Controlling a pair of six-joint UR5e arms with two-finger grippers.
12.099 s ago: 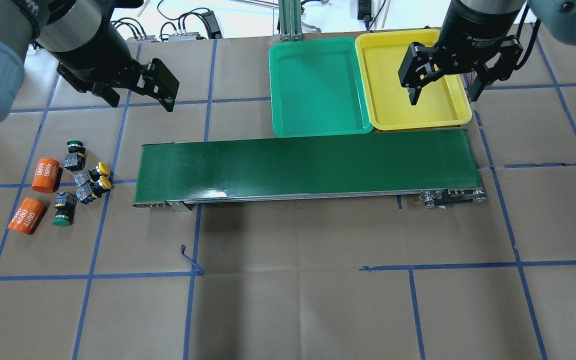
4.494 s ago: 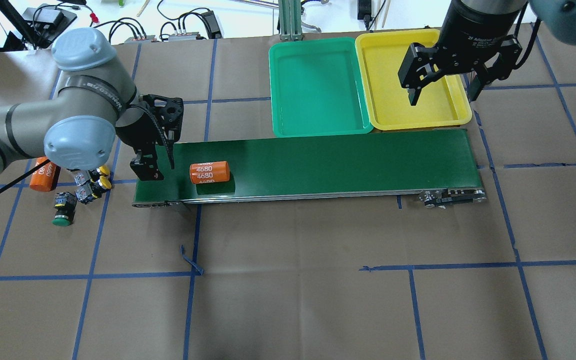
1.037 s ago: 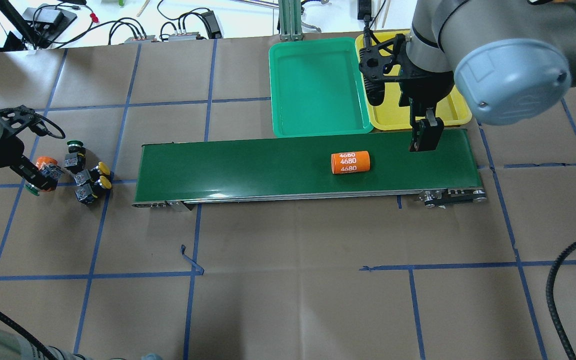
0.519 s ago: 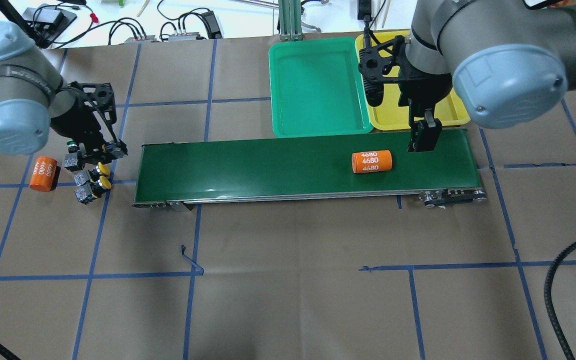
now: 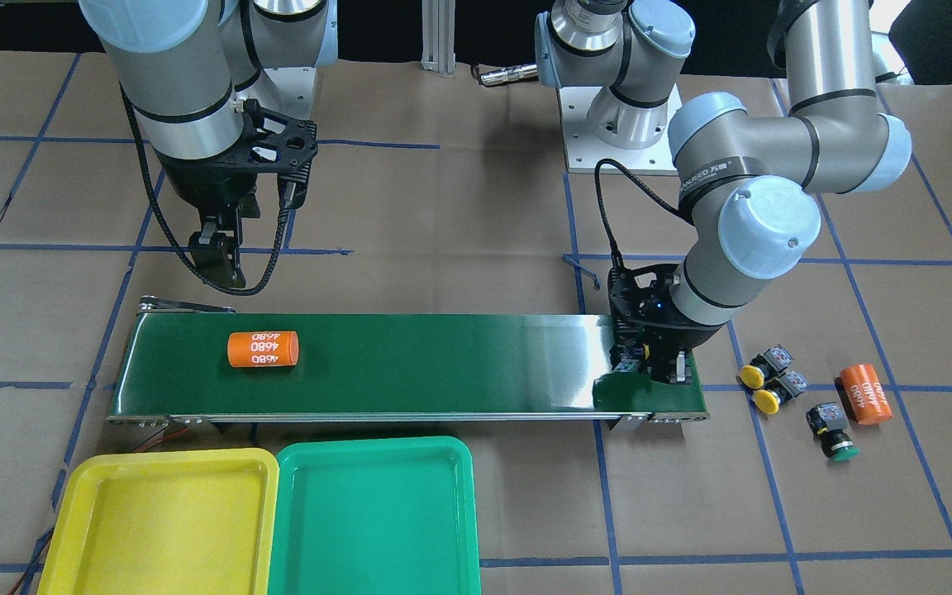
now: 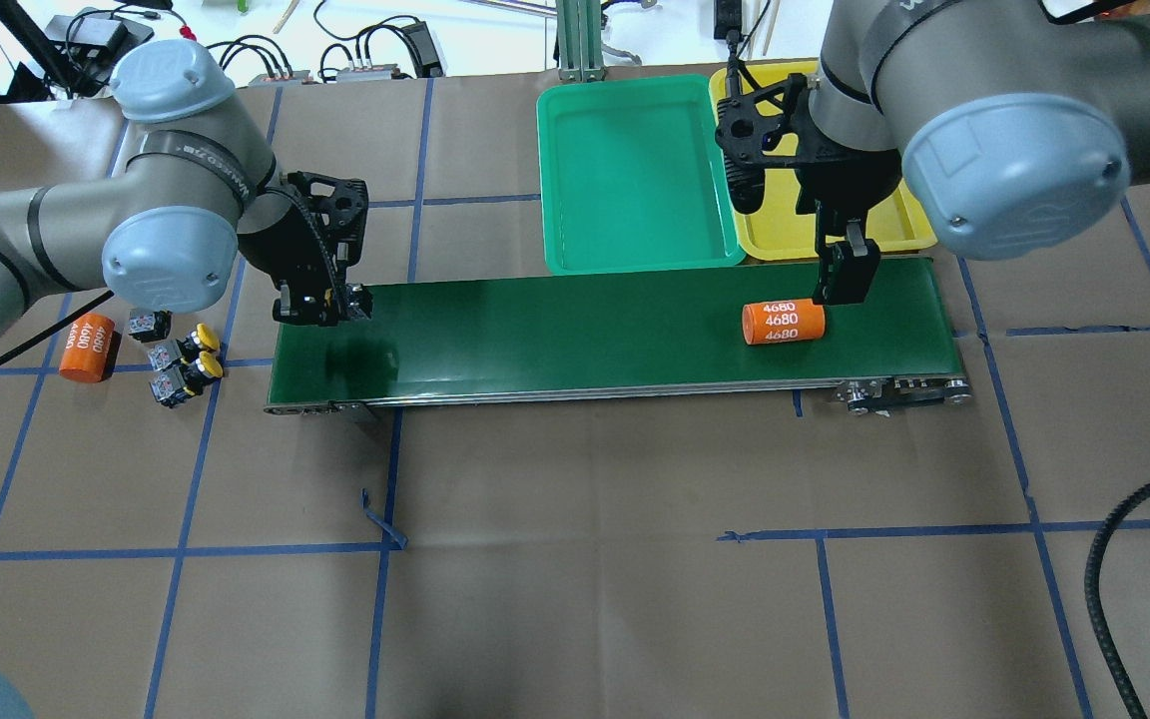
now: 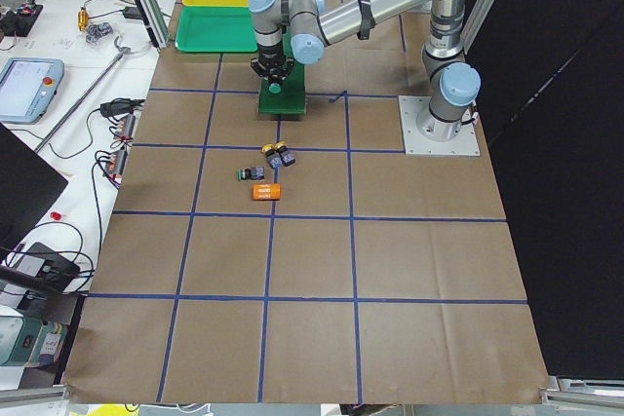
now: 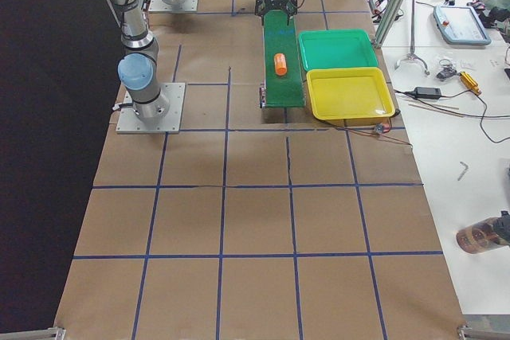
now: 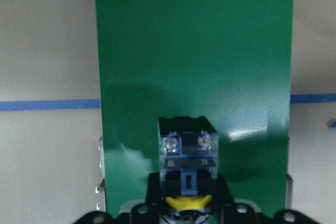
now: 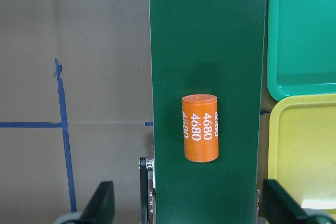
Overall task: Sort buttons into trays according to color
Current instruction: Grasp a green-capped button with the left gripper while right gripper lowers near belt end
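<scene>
My left gripper (image 6: 323,305) hangs over the left end of the conveyor belt (image 6: 585,340), shut on a button (image 9: 186,153) with a clear and black body. Its cap shows between the fingers. Two yellow buttons (image 6: 198,352) and one green button (image 5: 833,431) lie on the paper left of the belt. My right gripper (image 10: 191,208) stands open above the belt's right end, its fingers (image 6: 840,285) wide apart. The green tray (image 6: 635,170) and the yellow tray (image 6: 785,235) sit side by side behind the belt.
An orange cylinder printed 4680 (image 6: 783,322) lies on the belt just below my right gripper. A second orange cylinder (image 6: 86,348) rests on the paper beside the loose buttons. Cables and boxes line the table's far edge.
My left gripper picked a green button from the cluster and carried it right to the belt's left end. The orange cylinder rode the belt rightward, under my right gripper.
</scene>
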